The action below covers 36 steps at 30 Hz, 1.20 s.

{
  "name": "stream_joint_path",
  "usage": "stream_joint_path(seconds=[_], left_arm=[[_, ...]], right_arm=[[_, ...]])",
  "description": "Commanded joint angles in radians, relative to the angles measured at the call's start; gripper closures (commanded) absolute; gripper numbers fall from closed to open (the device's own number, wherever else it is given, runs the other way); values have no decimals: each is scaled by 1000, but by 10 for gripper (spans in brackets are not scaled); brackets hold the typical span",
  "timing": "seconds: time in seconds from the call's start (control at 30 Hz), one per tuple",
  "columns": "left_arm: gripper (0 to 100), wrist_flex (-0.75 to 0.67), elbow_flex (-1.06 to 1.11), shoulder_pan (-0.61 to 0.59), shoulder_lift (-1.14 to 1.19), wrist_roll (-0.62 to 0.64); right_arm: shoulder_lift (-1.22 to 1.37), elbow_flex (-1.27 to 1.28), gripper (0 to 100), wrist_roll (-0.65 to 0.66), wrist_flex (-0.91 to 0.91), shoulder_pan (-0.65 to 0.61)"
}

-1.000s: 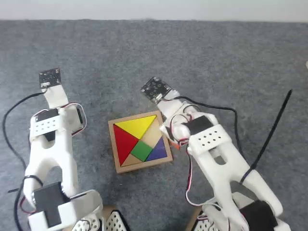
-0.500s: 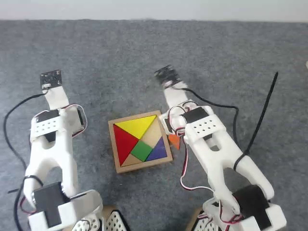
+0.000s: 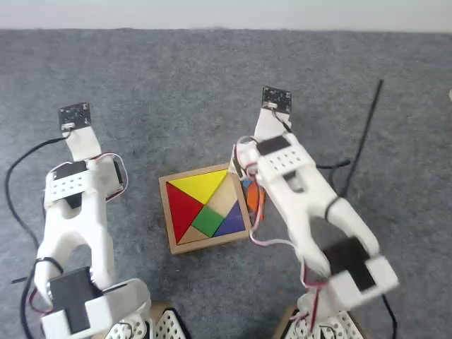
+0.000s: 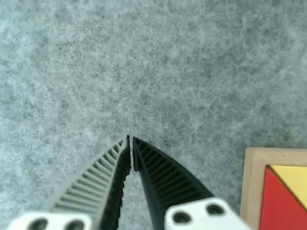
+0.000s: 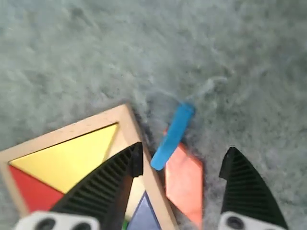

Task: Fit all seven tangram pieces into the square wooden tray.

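- Tangram pieces, a blue piece and an orange piece, are lying ungrasped between the right gripper's spread fingers.
- Wooden tray is sitting just beside them, partly filled.
- Left gripper is hovering clenched and empty over grey carpet.

Soft, even light falls from overhead on the grey felt-like surface — bright, with pale, soft-edged shadows. In the high view a faint shadow edges the square wooden tray at its 6 o'clock side, and a dim patch lies beside the white left arm. In the left wrist view the surface darkens slightly around the ribbed fingers. In the right wrist view the orange flat piece carries a pale sheen.
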Motion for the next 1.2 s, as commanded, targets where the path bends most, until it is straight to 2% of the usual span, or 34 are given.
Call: stream_joint_path(seconds=[0.0, 0.3, 0.5, 0.53, 0.67, 0.8, 0.9, 1.0, 1.17], left_arm=[[986, -17, -5, 11, -11, -11], [986, -17, -5, 11, -11, -11], [986, -17, -5, 11, -11, -11], [986, -17, -4, 11, -11, -11], [986, -17, -4, 11, -11, -11], [986, -17, -4, 11, -11, -11], [986, -20, -4, 11, -8, -11], [986, -20, -4, 11, -6, -11], [986, -20, -4, 11, -6, -11]], right_arm=[[107, -184, 741, -34, 107, -4], [269, -347, 761, -58, 171, -4], [277, -371, 983, -52, 170, 10], [278, -374, 996, -52, 168, 19], [278, -374, 977, -49, 176, 53], [278, -370, 991, 61, 177, 53], [278, -373, 992, 64, 191, 51], [254, -414, 992, 91, 286, 38], [234, -562, 992, 261, 547, -71]])
